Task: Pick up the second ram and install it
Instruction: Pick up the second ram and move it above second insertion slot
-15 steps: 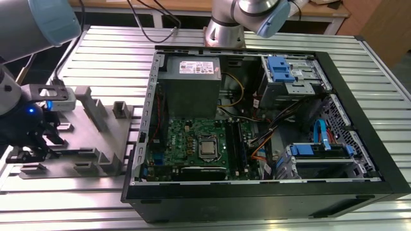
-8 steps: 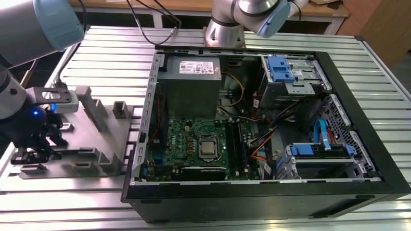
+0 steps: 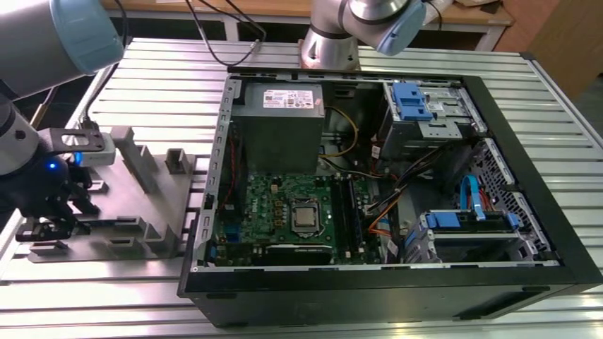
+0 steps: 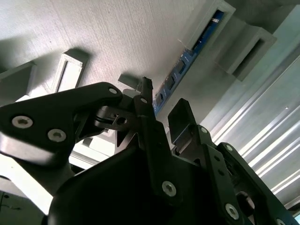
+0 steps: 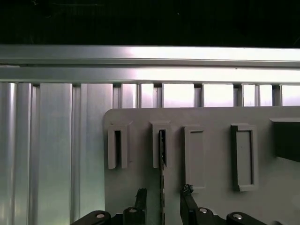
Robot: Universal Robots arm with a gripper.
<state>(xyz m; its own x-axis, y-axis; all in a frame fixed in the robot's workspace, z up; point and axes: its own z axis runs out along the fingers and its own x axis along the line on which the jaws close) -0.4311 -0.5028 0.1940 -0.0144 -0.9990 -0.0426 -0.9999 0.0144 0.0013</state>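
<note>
Ram (image 5: 162, 159) not yet picked.

First wrist view: ram on edge in tray (image 5: 211, 122) slot. Claw (image 5: 163, 191) open, fingers (image 5: 188, 199) either side of ram, gap each side, no contact seen.

Second wrist view: ram (image 4: 185, 63) seated in slot. Claw (image 4: 161, 98) straddles near end, jaws apart.

Exterior view: claw (image 3: 47, 232) low over tray (image 3: 113, 208) on table (image 3: 141, 70), well apart from case (image 3: 377, 286). Judged: approach done; grasp, lift, carry and install left.

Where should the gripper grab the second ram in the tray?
The second ram stands on edge in the holder tray, so pinch its two flat faces at mid-length, coming straight down from above onto the free long edge.
</note>
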